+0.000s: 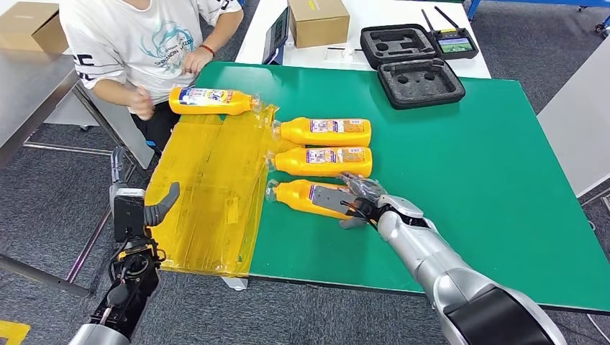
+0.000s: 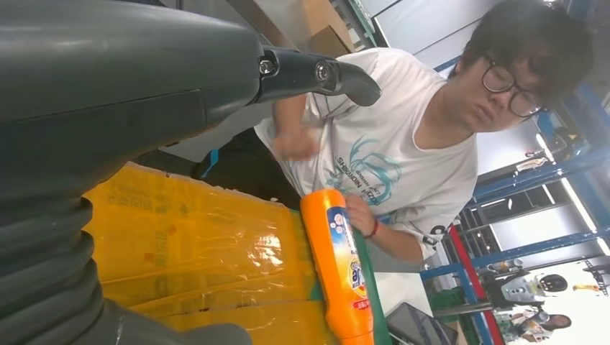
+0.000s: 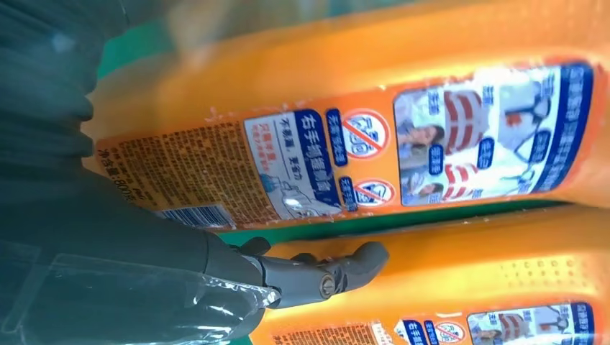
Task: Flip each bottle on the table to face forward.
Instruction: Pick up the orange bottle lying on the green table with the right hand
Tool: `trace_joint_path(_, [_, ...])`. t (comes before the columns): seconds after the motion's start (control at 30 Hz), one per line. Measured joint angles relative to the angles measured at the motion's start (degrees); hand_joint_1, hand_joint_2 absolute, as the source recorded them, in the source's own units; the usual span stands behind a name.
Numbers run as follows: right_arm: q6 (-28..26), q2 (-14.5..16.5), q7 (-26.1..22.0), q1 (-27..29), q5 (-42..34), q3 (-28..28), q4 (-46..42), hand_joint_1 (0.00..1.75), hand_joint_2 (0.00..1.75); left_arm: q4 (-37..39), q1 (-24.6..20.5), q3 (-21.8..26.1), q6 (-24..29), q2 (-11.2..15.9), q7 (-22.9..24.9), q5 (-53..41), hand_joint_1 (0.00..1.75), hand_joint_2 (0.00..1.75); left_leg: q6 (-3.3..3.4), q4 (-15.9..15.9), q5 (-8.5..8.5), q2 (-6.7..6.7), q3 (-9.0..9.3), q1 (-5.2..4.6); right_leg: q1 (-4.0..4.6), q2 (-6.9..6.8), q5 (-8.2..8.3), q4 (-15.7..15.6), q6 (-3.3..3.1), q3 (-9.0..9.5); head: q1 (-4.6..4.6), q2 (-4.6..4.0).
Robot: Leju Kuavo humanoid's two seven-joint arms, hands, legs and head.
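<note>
The right hand [image 1: 357, 199] grips the nearest of three orange detergent bottles [image 1: 311, 196] lying in a row on the green table [image 1: 467, 158]. Its glossy plastic looks slippery and rigid; the broad labelled body seems the best hold. The left hand [image 1: 147, 212] hangs open, holding nothing.

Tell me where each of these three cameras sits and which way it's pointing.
Head view: high on the robot, facing forward and down at the green table; both arms show.
Left wrist view: behind the left hand, facing the person and the far bottle.
Right wrist view: behind the right hand, on the nearest bottle.
Head and left wrist views share the far bottle.
</note>
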Motion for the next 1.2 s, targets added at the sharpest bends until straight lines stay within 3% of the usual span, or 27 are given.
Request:
trace_joint_path(0.13, [0.0,-0.2,-0.4,0.0,-1.4,-0.1,0.0,0.13,1.75,0.3,-0.5,-0.1,-0.1,0.0,0.0,0.3,0.00,1.75,0.00,0.0,0.00,0.00,0.01,0.01,0.01,0.00,0.00,0.0,0.00,0.00,0.00,0.00])
trace_joint_path(0.4, [0.5,-0.5,-0.7,0.0,-1.5,0.0,0.0,0.17,1.75,1.2,-1.5,-0.1,-0.4,-0.1,0.0,0.7,0.00,1.75,0.00,0.0,0.00,0.01,0.04,0.00,0.00,0.01,0.00,0.0,0.00,0.05,0.01,0.00])
trace_joint_path(0.43, [0.5,-0.5,-0.7,0.0,-1.5,0.0,0.0,0.26,1.75,1.3,-1.6,-0.1,-0.4,-0.1,0.0,0.7,0.00,1.75,0.00,0.0,0.00,0.01,0.04,0.00,0.00,0.01,0.00,0.0,0.00,0.05,0.01,0.00])
trace_joint_path(0.47, [0.5,-0.6,-0.7,0.0,-1.5,0.0,0.0,0.51,1.75,1.4,-1.7,-0.1,-0.4,-0.1,0.0,0.7,0.00,1.75,0.00,0.0,0.00,0.01,0.05,0.00,0.00,0.01,0.00,0.0,0.00,0.05,0.01,0.00])
trace_joint_path(0.57, [0.6,-0.6,-0.7,0.0,-0.8,0.0,0.0,1.44,1.75,1.5,-1.7,-0.2,-0.4,-0.1,0.0,0.7,0.00,1.75,0.00,0.0,0.00,0.01,0.06,0.00,0.00,0.01,0.00,0.0,0.00,0.06,0.00,0.00])
trace_joint_path(0.67, [0.9,-0.7,-0.5,0.1,0.6,0.7,0.0,1.70,1.75,1.6,-1.9,-0.2,-0.4,-0.2,-0.1,1.0,0.00,1.75,0.00,0.0,0.00,0.01,0.07,0.00,0.00,0.01,0.00,0.0,0.00,0.06,0.00,0.00])
trace_joint_path(1.2, [3.0,-1.5,-2.6,0.2,1.4,3.9,0.1,1.75,1.75,3.5,-3.8,-1.5,-1.5,-0.7,0.2,2.7,0.00,1.75,-0.01,0.0,-0.03,0.05,0.39,0.00,0.00,0.06,0.00,0.0,0.00,0.36,0.00,0.00])
